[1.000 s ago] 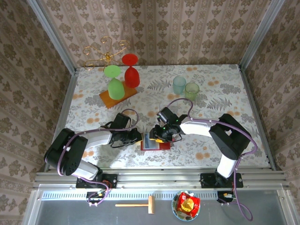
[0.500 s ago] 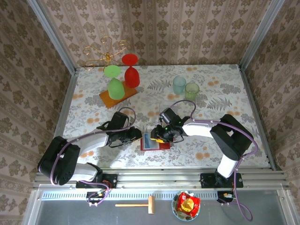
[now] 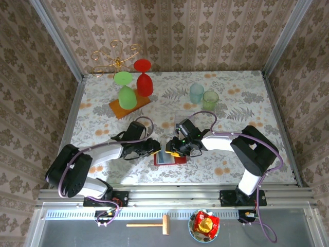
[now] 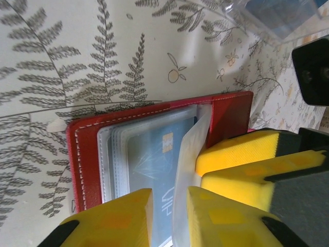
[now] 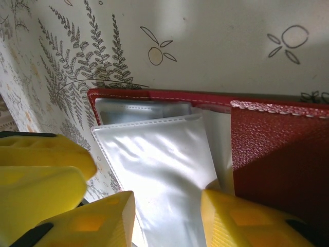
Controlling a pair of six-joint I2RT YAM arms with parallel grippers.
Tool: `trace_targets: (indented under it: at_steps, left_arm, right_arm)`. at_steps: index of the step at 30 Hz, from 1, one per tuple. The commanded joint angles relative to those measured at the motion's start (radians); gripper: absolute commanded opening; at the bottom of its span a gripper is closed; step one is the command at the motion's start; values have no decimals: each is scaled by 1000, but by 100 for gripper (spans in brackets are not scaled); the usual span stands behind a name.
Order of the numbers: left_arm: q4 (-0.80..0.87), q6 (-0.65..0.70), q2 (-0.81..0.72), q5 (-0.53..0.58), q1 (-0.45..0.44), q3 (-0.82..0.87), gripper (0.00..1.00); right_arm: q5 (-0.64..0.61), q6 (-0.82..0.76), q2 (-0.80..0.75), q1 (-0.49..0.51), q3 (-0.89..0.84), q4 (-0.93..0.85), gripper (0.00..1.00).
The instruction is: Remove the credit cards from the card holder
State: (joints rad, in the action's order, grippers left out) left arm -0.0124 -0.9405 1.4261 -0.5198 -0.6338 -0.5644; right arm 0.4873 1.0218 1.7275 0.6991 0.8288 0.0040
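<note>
Card holder [image 3: 175,160]: red, stitched edge, lying open and flat on the flowered table [image 3: 241,154], at mid-width and toward the near edge, between the two arms. Contents, from the left wrist view: a stack of greyish clear pockets inside the red cover [image 4: 85,154], the top one holding a blue card [image 4: 149,164] with a small gold chip. One clear pocket leaf [image 4: 187,154] stands up off the stack and curves toward the right. Left gripper [image 3: 156,148]: at the holder's left edge, yellow fingers only a narrow gap apart [image 4: 169,200], the blue card lying under that gap. Right gripper [image 3: 171,149]: at the holder's far side, tip to tip with the left one. Its fingers are moderately spread [image 5: 164,198], with the pale leaf [image 5: 164,175] running between them and the red cover [image 5: 277,154] beside the right-hand finger. I cannot tell whether they clamp the leaf. Far left of the table: orange board [image 3: 117,109] bearing an upturned green glass [image 3: 126,95] and an upturned red glass [image 3: 144,82], with a gold wire rack [image 3: 115,55] behind them. Far centre: two tumblers standing side by side, one bluish [image 3: 196,93], one greenish [image 3: 209,99]. On the grey ledge below the table: a wooden mallet [image 3: 150,224] and a bowl [image 3: 204,225] with red contents.
</note>
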Motion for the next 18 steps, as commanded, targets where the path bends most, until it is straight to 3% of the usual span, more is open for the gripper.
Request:
trace_targets:
  at_steps: [1,10,18]
  left_arm:
    - [-31,-23,34,-29,-16,-31,24]
    - [-84,-45,79,-52,-36,-37,21]
    - [-36,-26,62,-54,-40,-71,21]
  right_arm:
    - [16,9,-25,-7,-18,20,39]
    - [17,29,-23,-7,-30,48,39]
    - [-26,25,-96,-21,-35,17,40]
